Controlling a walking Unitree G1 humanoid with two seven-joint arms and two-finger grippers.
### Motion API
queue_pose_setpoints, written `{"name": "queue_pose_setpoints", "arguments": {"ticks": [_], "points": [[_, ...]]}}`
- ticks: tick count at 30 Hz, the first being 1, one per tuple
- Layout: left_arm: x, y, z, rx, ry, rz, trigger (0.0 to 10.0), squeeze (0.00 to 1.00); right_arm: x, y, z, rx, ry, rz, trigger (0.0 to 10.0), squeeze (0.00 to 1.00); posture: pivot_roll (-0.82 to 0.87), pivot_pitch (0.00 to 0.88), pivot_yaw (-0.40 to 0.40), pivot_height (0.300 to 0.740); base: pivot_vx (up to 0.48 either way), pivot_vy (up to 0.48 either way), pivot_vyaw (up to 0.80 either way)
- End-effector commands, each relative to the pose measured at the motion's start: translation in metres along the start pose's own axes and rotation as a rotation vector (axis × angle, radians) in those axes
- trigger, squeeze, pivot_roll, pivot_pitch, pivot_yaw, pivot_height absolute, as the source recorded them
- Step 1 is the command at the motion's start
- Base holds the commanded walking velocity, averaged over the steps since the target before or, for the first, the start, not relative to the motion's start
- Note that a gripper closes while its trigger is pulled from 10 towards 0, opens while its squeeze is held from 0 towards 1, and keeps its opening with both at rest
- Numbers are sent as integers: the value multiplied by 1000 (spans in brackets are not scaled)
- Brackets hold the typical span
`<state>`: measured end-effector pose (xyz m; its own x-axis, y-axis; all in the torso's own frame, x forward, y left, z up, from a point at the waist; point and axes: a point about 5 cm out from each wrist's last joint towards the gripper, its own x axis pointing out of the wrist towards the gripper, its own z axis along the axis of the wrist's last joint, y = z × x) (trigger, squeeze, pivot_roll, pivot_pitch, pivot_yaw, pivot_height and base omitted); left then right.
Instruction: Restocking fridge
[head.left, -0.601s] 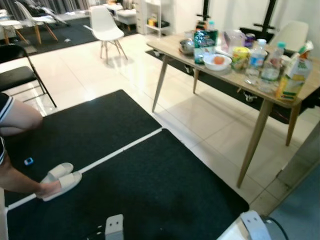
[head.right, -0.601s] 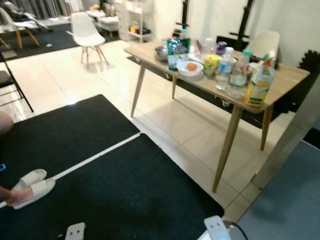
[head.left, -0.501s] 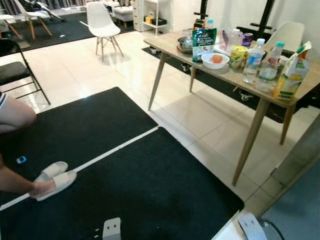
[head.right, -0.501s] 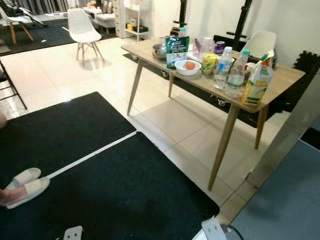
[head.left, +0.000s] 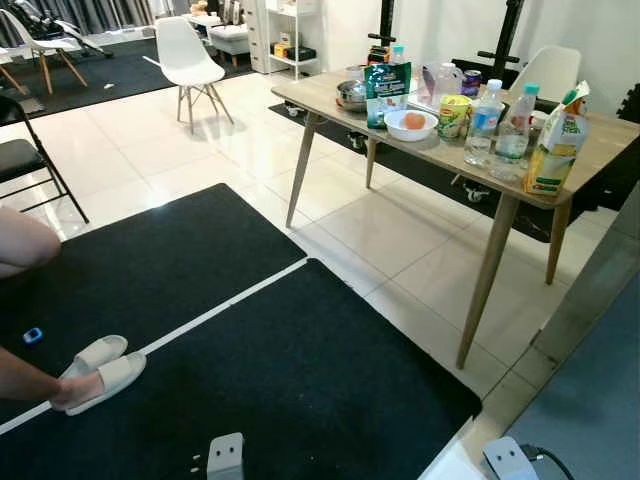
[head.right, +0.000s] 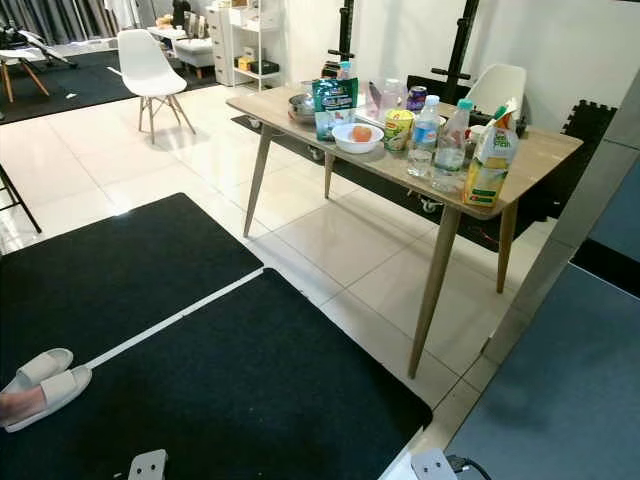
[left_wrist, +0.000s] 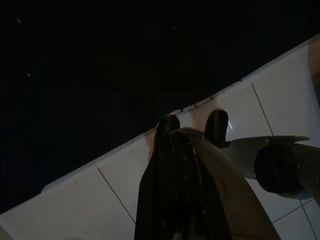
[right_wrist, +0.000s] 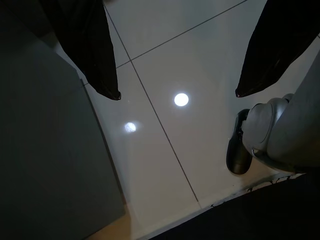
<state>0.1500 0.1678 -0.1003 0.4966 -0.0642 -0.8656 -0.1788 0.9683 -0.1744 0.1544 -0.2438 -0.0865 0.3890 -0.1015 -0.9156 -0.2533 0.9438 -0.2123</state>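
**Groceries wait on the table, both arms idle**

A black floor mat (head.left: 250, 340) covers the tiled floor ahead, split by a white stripe. To the right stands a wooden table (head.right: 545, 150) on slanted legs, carrying the groceries: a juice carton (head.right: 485, 160) at the near corner, two water bottles (head.right: 437, 140) beside it, a white bowl (head.right: 355, 137) holding something orange, and a green bag (head.right: 332, 103). At the far left, a person's foot in a white slipper (head.left: 100, 368) rests on the mat.

The right gripper (right_wrist: 177, 70) hangs over the tiles, jaws spread wide. The left gripper (left_wrist: 192, 125) hangs at the mat's edge, jaws narrow.
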Motion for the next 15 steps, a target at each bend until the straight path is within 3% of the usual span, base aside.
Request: {"name": "queue_pose_setpoints", "arguments": {"ticks": [1,4,9,12,15], "points": [[-1,6,-1,13,4,8,10000,0,0,0,1,-15,-2,-2,10000,0,-89,0,0,740,0,0,0],[-5,19,-5,12,8,19,10000,0,0,1,0,-20,-2,-1,10000,0,-90,0,0,740,0,0,0],[-6,23,-6,-2,2,22,10000,0,0,1,-1,-24,0,1,10000,0,-90,0,0,740,0,0,0],[-11,38,-12,-11,20,48,10000,0,0,2,-3,-26,6,5,10000,0,-92,0,0,740,0,0,0],[-12,42,-14,-4,30,54,10000,0,0,2,-3,-26,8,5,10000,0,-92,0,0,740,0,0,0]]}}
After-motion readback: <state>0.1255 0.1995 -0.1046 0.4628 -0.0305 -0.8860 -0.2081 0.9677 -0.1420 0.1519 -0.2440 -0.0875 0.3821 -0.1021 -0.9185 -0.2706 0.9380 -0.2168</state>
